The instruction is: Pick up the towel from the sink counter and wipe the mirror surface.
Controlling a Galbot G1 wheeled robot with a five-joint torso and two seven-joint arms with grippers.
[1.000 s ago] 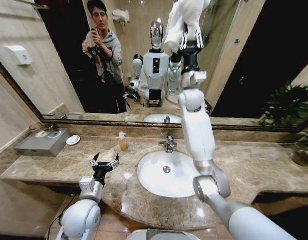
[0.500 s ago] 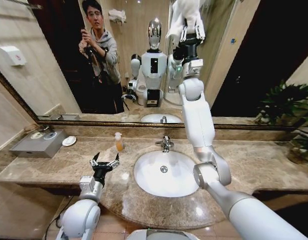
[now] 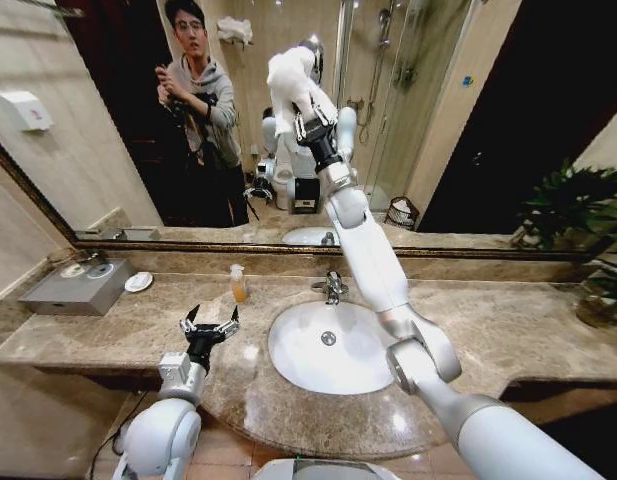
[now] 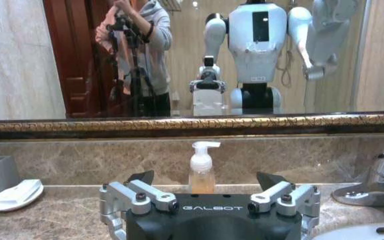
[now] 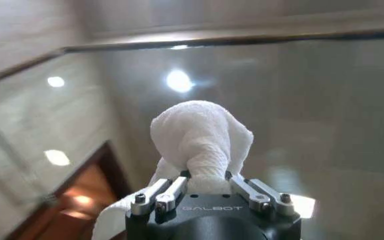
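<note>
The white towel (image 3: 288, 85) is bunched against the mirror surface (image 3: 458, 120), high up and left of centre, with my right gripper (image 3: 306, 122) shut on it at the end of my raised right arm. In the right wrist view the towel (image 5: 202, 137) bulges out from between the closed fingers (image 5: 168, 190), against the glass. My left gripper (image 3: 209, 325) stands open and empty, low over the sink counter (image 3: 508, 330), left of the white basin. The left wrist view has the same gripper (image 4: 207, 184) open, facing the mirror surface (image 4: 65, 60).
A soap pump bottle (image 3: 236, 284) and a chrome faucet (image 3: 331, 287) stand at the counter's back. A grey box (image 3: 76, 287) and a white soap dish (image 3: 139, 282) sit at the far left. A plant (image 3: 578, 225) is at the right. A person shows reflected in the mirror.
My right arm has swung left across the mirror, carrying the towel from the upper centre-right to left of centre. The left arm has not moved.
</note>
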